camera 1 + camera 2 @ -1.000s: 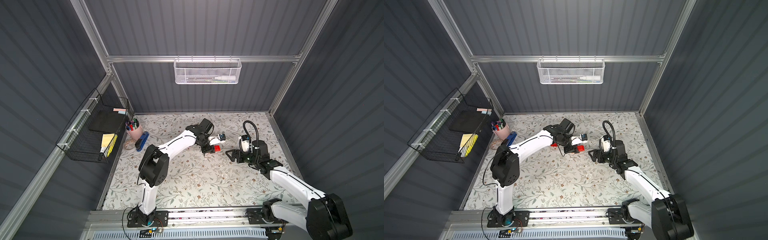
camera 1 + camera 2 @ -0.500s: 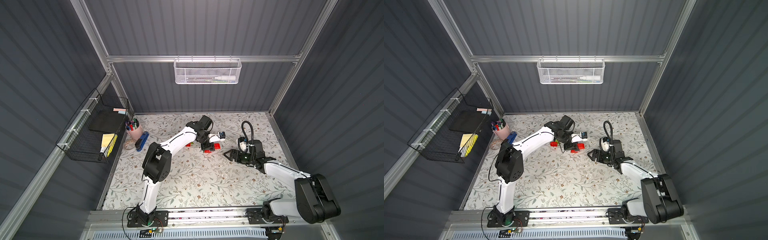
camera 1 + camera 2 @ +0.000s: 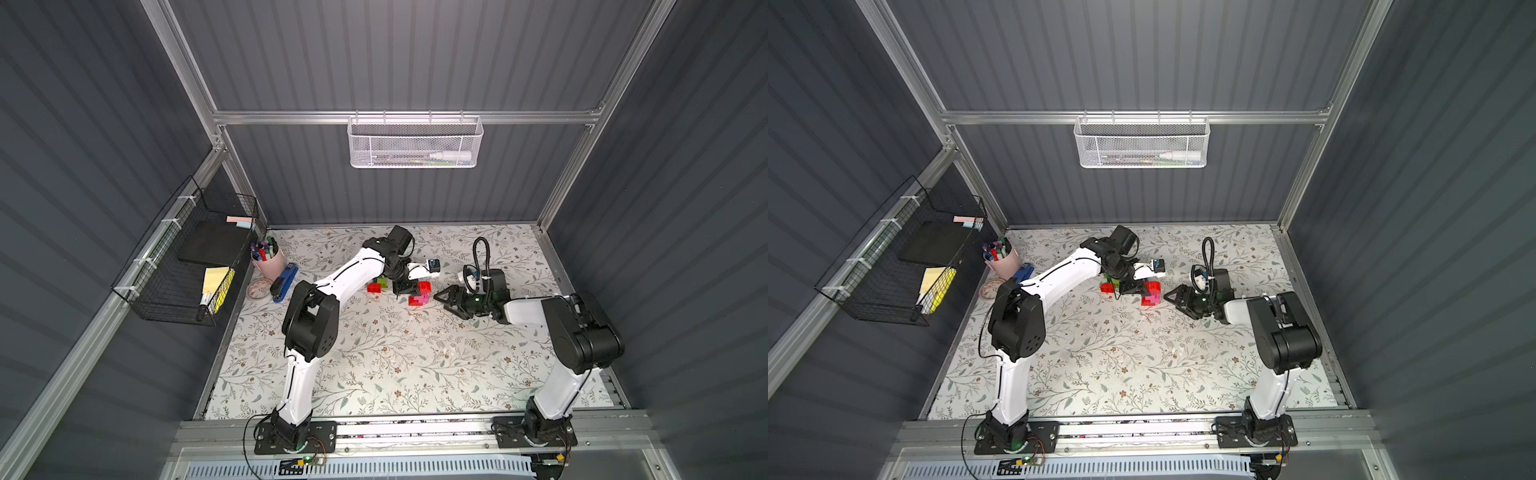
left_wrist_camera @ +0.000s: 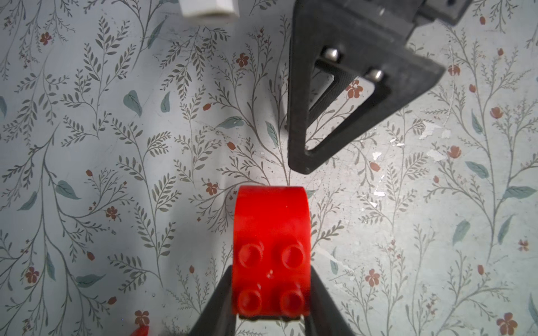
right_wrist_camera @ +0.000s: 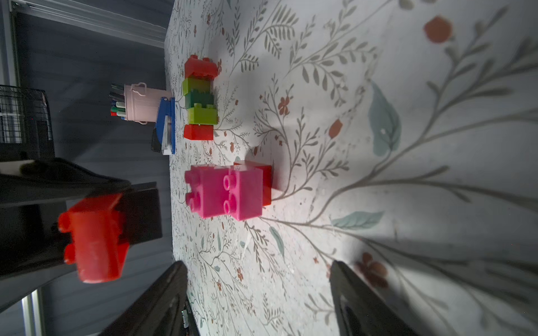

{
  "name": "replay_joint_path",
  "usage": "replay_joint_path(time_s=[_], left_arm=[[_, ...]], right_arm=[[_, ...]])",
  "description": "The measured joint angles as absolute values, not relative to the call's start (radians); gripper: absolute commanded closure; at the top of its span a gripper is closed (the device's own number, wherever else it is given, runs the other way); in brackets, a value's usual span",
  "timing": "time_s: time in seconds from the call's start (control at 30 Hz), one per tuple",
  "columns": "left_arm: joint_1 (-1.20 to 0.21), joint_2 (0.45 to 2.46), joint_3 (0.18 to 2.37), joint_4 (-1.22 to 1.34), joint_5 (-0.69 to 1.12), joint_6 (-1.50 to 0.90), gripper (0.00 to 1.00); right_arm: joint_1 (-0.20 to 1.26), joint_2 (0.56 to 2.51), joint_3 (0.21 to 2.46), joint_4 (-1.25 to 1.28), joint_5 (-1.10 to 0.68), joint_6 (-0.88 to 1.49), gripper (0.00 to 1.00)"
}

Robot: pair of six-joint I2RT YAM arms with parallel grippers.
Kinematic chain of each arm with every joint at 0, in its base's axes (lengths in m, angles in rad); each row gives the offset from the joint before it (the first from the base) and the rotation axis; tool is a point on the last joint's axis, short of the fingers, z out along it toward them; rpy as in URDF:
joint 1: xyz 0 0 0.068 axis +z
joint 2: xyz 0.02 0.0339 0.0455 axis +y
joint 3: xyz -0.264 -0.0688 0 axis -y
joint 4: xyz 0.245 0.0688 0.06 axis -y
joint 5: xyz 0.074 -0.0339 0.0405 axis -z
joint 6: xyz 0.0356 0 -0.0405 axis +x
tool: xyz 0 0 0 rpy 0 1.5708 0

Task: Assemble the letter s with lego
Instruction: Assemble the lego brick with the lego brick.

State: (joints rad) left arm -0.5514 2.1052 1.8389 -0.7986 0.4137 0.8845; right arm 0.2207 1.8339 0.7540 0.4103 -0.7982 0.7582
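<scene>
Room is tight around the pink bricks (image 5: 224, 192). The left hand (image 4: 270, 302), closed on a red brick (image 4: 270, 232), hangs raised just beside them. The right hand (image 5: 256, 270), fingers spread with nothing between, faces them from the robot's right. Beyond them, toward the pink cup (image 5: 142, 101), a brick row (image 5: 201, 99) blocks the way. From them toward the arm bases the tabletop (image 3: 395, 365) lies open.

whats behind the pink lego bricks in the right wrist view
A red brick sits right behind the pink bricks, against them. Only a strip of it shows past them; the rest, including whether it is snapped onto them, is covered.
</scene>
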Motion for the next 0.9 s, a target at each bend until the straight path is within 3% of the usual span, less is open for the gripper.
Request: replay_joint_path(time_s=[0.27, 0.9], left_arm=[[-0.541, 2.140, 1.868, -0.808, 0.432, 0.907, 0.72], [-0.539, 2.154, 1.895, -0.829, 0.435, 0.912, 0.72]], right_arm=[[0.223, 1.954, 0.789, 0.598, -0.896, 0.877, 0.22], [0.257, 2.090, 0.898, 0.697, -0.984, 0.962, 0.28]])
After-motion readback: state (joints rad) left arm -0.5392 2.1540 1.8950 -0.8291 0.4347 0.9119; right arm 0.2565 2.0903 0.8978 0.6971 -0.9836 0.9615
